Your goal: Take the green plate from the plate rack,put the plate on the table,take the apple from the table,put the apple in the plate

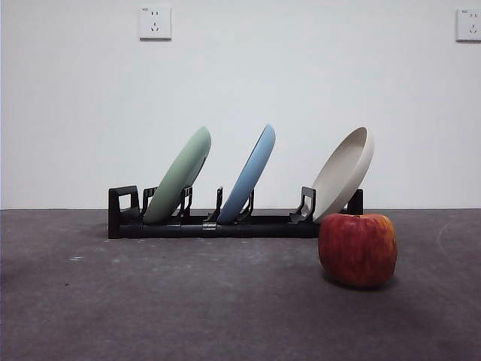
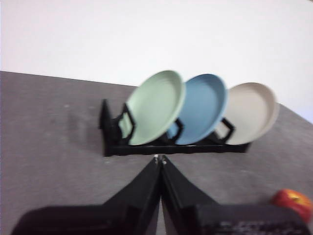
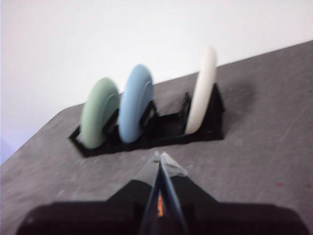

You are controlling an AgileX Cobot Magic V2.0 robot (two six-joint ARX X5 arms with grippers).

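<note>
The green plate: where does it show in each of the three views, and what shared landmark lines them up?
Front view: the green plate leans in the rack's leftmost occupied slot.
Left wrist view: the green plate is nearest the rack's empty end, face toward the camera.
Right wrist view: the green plate shows edge-on beside the blue plate.
Shared landmark: the black plate rack.

No words, brands or numbers can be read anywhere in the pictures. A tiny grey mark is printed at the top left corner of the wall socket (image 1: 155, 22) in the front view, but it is too small to be made out. Nothing is written on the plates, the rack, the apple or the bench.
</note>
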